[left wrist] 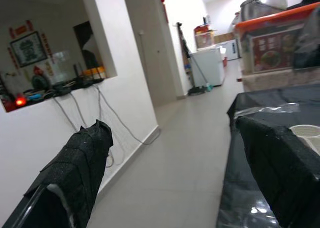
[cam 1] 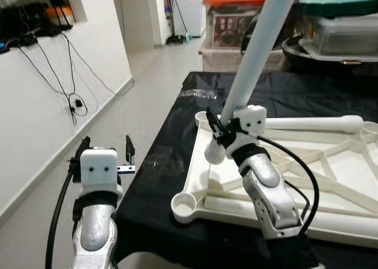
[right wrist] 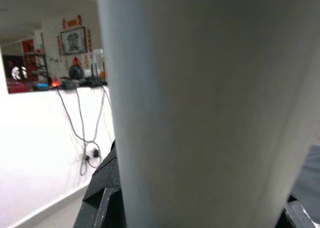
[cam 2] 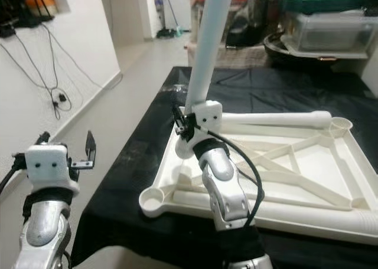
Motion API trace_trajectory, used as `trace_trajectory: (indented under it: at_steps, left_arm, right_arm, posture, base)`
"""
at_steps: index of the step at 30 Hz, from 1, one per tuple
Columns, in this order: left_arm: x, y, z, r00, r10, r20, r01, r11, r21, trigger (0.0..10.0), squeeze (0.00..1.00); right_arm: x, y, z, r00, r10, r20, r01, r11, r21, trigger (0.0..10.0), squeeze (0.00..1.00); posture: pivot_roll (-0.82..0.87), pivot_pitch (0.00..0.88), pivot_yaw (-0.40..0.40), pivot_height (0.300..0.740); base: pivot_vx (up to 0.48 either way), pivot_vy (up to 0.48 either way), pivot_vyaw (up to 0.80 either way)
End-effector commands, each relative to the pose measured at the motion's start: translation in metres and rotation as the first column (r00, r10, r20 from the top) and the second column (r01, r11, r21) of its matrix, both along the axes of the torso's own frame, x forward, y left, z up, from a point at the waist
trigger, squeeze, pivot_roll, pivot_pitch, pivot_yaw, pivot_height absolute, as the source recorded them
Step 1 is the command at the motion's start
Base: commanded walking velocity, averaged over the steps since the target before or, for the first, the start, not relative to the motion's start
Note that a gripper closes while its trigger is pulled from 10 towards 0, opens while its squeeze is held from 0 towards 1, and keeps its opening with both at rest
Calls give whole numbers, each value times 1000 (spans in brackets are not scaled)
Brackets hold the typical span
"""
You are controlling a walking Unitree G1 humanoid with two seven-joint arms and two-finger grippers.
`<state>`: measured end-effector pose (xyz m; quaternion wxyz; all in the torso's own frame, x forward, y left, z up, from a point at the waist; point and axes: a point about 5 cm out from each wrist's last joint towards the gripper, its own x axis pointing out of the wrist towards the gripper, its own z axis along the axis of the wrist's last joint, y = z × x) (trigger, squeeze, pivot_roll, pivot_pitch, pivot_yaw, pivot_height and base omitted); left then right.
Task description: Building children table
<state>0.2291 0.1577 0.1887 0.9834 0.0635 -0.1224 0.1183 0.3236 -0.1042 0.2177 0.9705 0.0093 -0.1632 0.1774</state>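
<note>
One white table leg point(cam 1: 260, 42) is held tilted above the upturned children's table frame, clenched in the right claw point(cam 1: 220, 129); remaining legs lie loose, left claw point(cam 1: 106, 148) released over the floor.

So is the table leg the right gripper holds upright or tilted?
Tilted: the table leg, gripped by the right gripper, leans over the upturned tabletop.
</note>
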Motion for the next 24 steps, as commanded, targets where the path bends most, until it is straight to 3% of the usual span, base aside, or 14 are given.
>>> trace_trajectory:
  at_steps: [1,7,10,17,20,22,23,24]
  left_arm:
    - [-1,0,-4,1000,-7,-19,7,1000,-5,10000,0]
    - [-5,-2,-3,999,-34,-22,33,999,-17,10000,0]
    - [-10,-2,-4,997,-66,-39,65,997,-29,10000,0]
    - [-15,-4,-2,995,-92,-41,90,995,-37,10000,0]
    - [-25,-12,-2,988,-141,-57,137,989,-62,10000,0]
    - [-25,-12,-2,988,-141,-57,137,989,-62,10000,0]
    - [-29,-14,-3,985,-157,-69,152,986,-68,10000,0]
    - [-29,-14,-3,985,-157,-69,152,986,-68,10000,0]
  right_arm:
    - [2,3,5,999,30,21,-30,1000,9,10000,0]
    - [16,1,20,995,86,55,-85,996,-24,10000,0]
    - [37,0,39,978,204,53,-201,978,-49,10000,0]
    - [53,-1,50,960,279,28,-277,959,-62,10000,0]
    - [61,4,65,861,506,-40,-508,858,-71,10000,0]
    - [61,4,65,861,506,-40,-508,858,-71,10000,0]
    - [62,3,68,821,568,-52,-570,818,-72,10000,0]
    - [62,3,68,821,568,-52,-570,818,-72,10000,0]
  posture:
    - [-77,0,40,740]
    - [-57,0,37,740]
    - [-18,2,44,740]
    - [0,26,30,740]
    - [22,80,22,740]
    - [22,80,22,740]
    - [31,95,19,740]
    - [31,95,19,740]
  base:
    - [0,0,0]
    - [0,0,0]
    - [0,0,0]
    - [0,0,0]
    - [0,0,0]
    - [0,0,0]
    - [0,0,0]
    - [0,0,0]
